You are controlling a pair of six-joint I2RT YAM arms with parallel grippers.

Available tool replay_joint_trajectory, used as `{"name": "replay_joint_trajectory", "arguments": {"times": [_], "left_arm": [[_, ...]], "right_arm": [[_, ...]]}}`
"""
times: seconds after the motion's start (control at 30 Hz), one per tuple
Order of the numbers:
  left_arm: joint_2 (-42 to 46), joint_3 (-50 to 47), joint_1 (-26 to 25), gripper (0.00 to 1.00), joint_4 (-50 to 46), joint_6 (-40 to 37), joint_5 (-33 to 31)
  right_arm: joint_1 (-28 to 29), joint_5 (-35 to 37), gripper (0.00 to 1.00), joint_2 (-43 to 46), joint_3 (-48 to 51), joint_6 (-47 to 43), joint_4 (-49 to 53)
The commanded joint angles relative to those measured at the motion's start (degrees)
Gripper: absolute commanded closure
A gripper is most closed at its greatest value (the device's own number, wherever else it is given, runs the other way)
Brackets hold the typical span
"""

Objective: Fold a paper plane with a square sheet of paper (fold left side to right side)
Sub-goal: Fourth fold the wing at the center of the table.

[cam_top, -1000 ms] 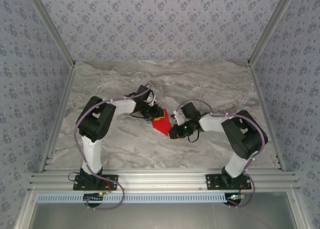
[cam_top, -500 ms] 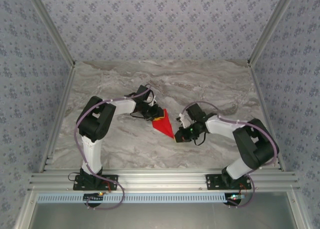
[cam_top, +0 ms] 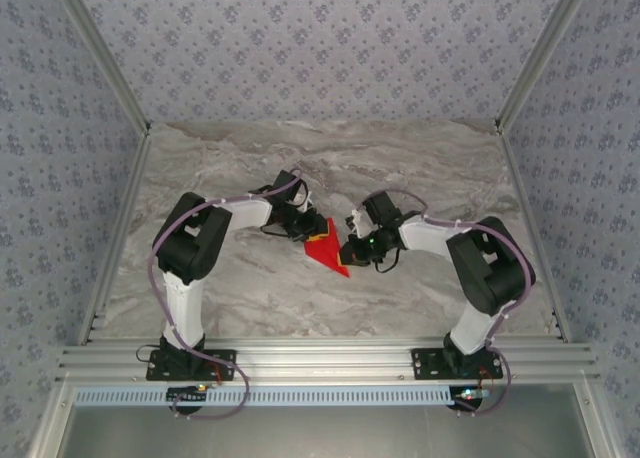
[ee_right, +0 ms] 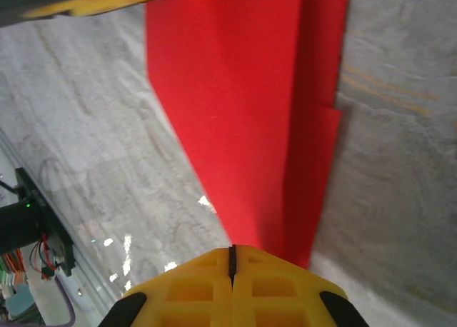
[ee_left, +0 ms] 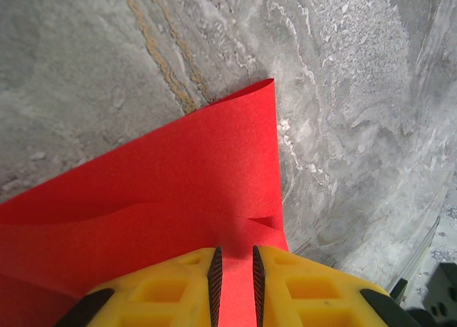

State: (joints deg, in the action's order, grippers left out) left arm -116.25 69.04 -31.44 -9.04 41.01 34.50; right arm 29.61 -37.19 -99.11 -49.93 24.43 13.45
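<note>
I see the paper plane (cam_top: pixel 326 250) lying on the marble table (cam_top: pixel 250 308) between my two arms, a narrow red dart with its sharp point toward the near right; my left claw (ee_left: pixel 237 259) rests on its far left end, the yellow fingers (ee_left: pixel 171 288) nearly together with red paper filling the thin slot between them; ahead of that claw the paper curls loosely up off the table; my right claw (ee_right: pixel 230 254) is fully closed with nothing in its jaws, the tips meeting in a single seam, and it sits low at the plane's right side; its wrist camera shows overlapping red flaps with a stepped right edge; whether the tips touch the paper I cannot tell.
</note>
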Motion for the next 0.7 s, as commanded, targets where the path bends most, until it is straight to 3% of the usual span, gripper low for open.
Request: {"name": "replay_joint_trajectory", "arguments": {"times": [0.0,0.43,0.67], "left_arm": [[-0.35,-1.1,0.01,0.78,-3.98,-0.33,-4.23],[9.96,-2.91,-0.16,0.72,0.89,-2.94,-1.55],[12.99,-7.24,-3.19,0.83,2.5,-3.82,1.49]], "right_arm": [[0.52,2.67,1.0,-2.51,-0.92,1.11,1.84],[0.96,12.3,1.0,-5.78,1.91,-0.75,9.05],[0.98,13.83,1.0,-6.45,1.56,-1.16,9.84]]}}
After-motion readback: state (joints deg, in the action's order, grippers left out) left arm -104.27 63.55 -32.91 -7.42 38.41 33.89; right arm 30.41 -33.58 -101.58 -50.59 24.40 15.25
